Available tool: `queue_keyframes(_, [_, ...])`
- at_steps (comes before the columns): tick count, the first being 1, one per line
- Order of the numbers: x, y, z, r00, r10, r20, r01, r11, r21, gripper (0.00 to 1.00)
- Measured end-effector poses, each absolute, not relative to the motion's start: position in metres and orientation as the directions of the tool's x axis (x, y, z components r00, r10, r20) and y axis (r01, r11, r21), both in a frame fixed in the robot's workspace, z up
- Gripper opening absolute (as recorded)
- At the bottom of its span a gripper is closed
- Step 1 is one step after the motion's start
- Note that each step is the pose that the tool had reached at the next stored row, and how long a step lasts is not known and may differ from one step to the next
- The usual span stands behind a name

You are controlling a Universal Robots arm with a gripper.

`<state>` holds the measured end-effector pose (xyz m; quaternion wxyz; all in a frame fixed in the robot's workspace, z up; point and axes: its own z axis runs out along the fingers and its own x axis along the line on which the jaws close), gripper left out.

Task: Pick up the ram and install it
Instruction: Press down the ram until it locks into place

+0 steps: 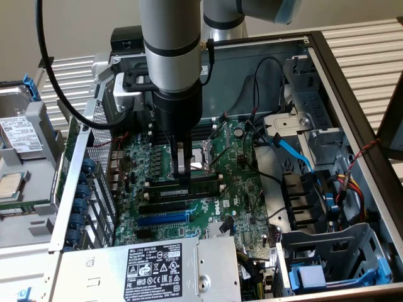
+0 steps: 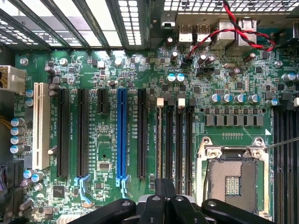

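Observation:
The ram (image 1: 200,184), a long dark green strip, lies lengthwise in a memory slot on the motherboard (image 1: 236,189), beside the processor socket (image 1: 200,154). My gripper (image 1: 183,178) reaches straight down onto it, fingers shut together, and the tips meet the strip's top edge near its middle. I cannot tell whether the strip is pinched or only touched. In the wrist view the shut fingers (image 2: 164,193) hang over the ram (image 2: 162,140), seen edge-on in the slot closest to the black and blue expansion slots (image 2: 122,135).
The open computer case (image 1: 352,94) walls in the board. A power supply (image 1: 154,267) lies at the front, drive cages (image 1: 327,251) and loose cables (image 1: 296,154) are at the exterior view's right, and an expansion-slot bracket (image 1: 82,189) is at its left. A hard drive (image 1: 19,135) lies outside.

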<state>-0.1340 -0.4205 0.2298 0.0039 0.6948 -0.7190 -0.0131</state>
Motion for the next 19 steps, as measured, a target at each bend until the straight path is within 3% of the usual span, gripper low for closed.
queue_keyframes(19, [-0.1341, -0.4204, 0.2276, -0.034, -0.999, -0.015, -0.999, 0.034, 0.024, 0.11])
